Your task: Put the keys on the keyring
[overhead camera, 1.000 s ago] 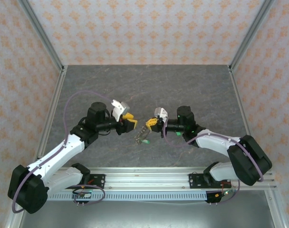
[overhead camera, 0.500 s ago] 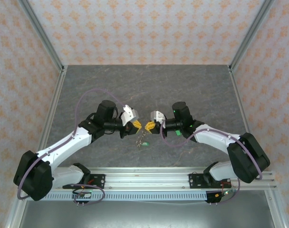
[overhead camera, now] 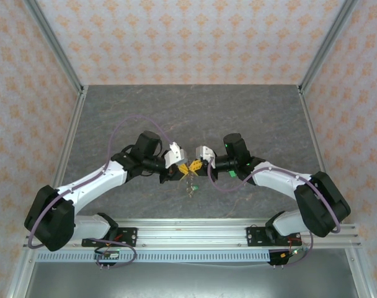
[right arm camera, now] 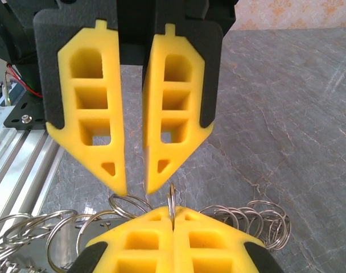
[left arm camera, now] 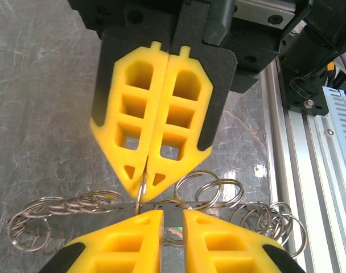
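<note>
Keyring (left arm camera: 82,202) stretches front to back, pinched by right pincer (left arm camera: 143,183).

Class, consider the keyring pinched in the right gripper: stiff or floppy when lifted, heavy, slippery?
Probably floppy: the keyring is thin wire strung with many loose loops either side of the right gripper. Likely light, being mostly open wire. Bare metal may slip in a pinch.

You had the right hand (left arm camera: 140,190) facing the camera, its yellow fingers pressed together and pinching one wire loop of the keyring (left arm camera: 76,203). Your left hand (left arm camera: 173,216) sat just to the left, fingers narrowly apart, with the silver loops strung front to back above the grey table (left arm camera: 42,114).
</note>
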`<state>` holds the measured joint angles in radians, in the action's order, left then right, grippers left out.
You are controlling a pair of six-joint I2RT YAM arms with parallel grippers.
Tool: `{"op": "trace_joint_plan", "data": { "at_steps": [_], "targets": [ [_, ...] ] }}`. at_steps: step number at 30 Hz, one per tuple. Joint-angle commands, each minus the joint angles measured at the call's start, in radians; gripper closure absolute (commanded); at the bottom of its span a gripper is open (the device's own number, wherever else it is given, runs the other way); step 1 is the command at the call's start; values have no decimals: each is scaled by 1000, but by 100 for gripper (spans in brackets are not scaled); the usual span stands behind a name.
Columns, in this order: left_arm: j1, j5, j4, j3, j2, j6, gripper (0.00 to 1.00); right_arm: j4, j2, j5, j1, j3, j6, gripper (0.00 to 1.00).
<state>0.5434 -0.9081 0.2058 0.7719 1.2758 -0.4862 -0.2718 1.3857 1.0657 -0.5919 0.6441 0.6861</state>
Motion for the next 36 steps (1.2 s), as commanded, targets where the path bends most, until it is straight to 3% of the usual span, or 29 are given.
{"op": "trace_joint_plan", "data": {
  "at_steps": [1,7,14,20,36],
  "targets": [
    [12,23,-3,30,8,-30,84,-43,1,66,4,43,17,100],
    [18,90,-72,5,-9,-8,83,-26,2,85,3,46,18,100],
    [18,127,-41,-22,-93,-15,81,-3,-10,24,4,32,50,100],
    [18,159,-47,-45,-117,-8,77,0,-11,64,4,39,40,100],
    [24,109,-61,14,-26,-25,74,-67,-16,118,4,44,-23,100]
  ]
}}
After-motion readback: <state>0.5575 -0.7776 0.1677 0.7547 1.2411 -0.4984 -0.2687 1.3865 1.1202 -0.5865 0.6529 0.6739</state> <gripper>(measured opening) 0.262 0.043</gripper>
